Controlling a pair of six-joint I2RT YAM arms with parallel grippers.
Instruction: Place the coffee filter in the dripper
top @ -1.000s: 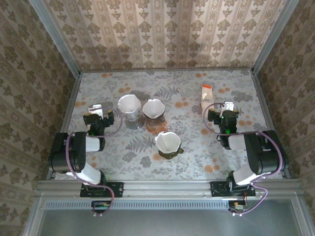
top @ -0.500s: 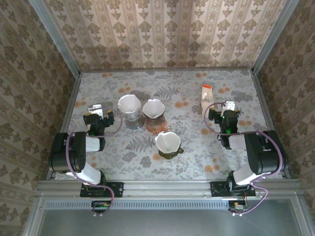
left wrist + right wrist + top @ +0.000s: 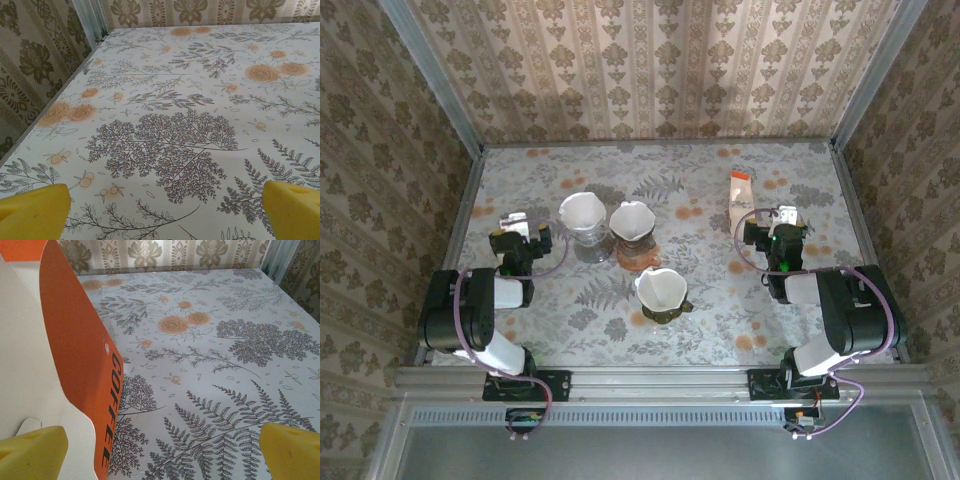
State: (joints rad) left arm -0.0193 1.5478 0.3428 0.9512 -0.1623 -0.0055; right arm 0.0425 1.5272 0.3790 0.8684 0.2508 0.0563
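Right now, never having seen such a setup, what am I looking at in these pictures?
Two robot arms are bolted at the near edge of a flowered table. One picture looks down from above; the other two come from wrist cameras, where the yellow fingers frame the view. The left end effector and right end effector are open, holding nothing. On the table stand a clear dripper, a brown dripper and a dark dripper, all white inside, plus an orange coffee box.

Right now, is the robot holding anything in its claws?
Nothing is held. The left gripper is open over the table; the right gripper is open, the orange box beside it, not pinched.
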